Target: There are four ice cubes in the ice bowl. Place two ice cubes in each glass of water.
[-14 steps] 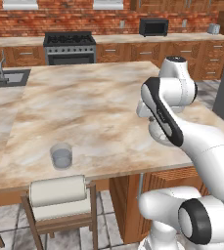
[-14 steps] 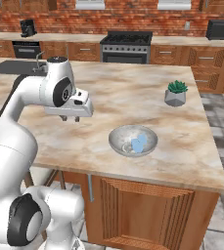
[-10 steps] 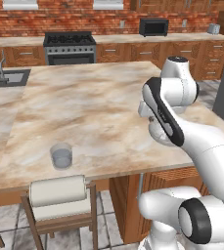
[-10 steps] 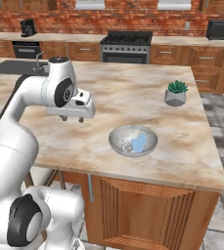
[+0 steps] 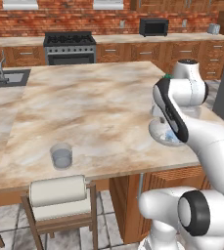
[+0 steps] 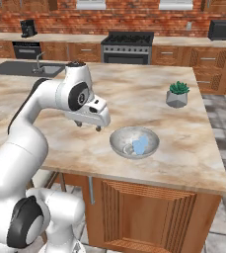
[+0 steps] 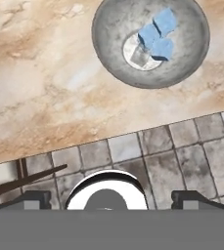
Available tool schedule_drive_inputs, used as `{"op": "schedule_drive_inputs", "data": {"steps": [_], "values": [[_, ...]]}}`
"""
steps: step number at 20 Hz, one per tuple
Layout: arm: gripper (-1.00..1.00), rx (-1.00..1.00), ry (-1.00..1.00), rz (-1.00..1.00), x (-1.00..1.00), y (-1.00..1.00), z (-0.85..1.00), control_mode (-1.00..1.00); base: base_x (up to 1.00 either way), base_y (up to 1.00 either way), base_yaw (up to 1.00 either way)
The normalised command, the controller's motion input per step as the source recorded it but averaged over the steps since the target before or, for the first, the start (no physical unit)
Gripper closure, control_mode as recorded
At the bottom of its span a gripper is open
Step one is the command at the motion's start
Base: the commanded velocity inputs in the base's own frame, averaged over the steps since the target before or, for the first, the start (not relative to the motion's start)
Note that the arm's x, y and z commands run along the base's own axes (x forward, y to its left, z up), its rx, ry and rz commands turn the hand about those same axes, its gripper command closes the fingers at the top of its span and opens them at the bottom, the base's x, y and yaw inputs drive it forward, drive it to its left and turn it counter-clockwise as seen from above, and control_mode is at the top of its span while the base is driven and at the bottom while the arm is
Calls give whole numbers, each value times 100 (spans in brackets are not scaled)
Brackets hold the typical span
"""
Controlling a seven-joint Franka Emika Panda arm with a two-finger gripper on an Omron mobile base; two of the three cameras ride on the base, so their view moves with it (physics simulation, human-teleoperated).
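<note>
- Claw [image 6: 87, 126] stands wide and holds nothing; its two dark tips hang apart above the surface [image 6: 45, 99], to the arm's side of the bowl [image 6: 133, 142].
- Bowl sits near the front edge of the surface, within easy reach of the arm; in the hand view its rim [image 7: 103, 58] lies toward the top of the frame, so the claw is not yet over it.
- Cubes [image 7: 157, 36] lie clustered in the bowl's hollow, touching one another and off to one side of its centre. I count three clearly; a fourth cannot be made out with certainty.
- One glass [image 5: 61, 156] stands near the front edge, well apart from the bowl along the same side of the surface. It holds water and no cube that I can see. The second glass cannot be located.
- Plant pot [image 6: 176, 95] stands beyond the bowl toward the far corner, clear of the likely path.
- Arm rises from the base, folds at the elbow and reaches forward, with the hand pointing roughly straight down over the surface edge; the hand view takes in floor tiles as well as the surface.
- Judgement: approach to the first pick. No cube has been delivered, so the task appears to be at its start.
- Judgement: tight clustering of small cubes makes a single clean pick awkward; neighbours may be nudged.
</note>
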Motion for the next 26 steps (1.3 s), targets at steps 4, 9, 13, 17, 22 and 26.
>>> {"op": "schedule_drive_inputs", "data": {"steps": [4,9,13,17,22,26], "values": [[-100,0,9,-11,4,-52,-18,-100,0,0,0],[-100,0,5,-8,0,-59,-31,-100,0,0,0],[-100,0,10,-13,11,-44,-35,-100,0,0,0],[-100,1,7,-10,20,-26,-32,-100,0,0,0],[-100,0,3,-4,41,-4,-28,-100,0,0,0],[-100,0,3,-2,54,0,-22,-100,0,0,0]]}}
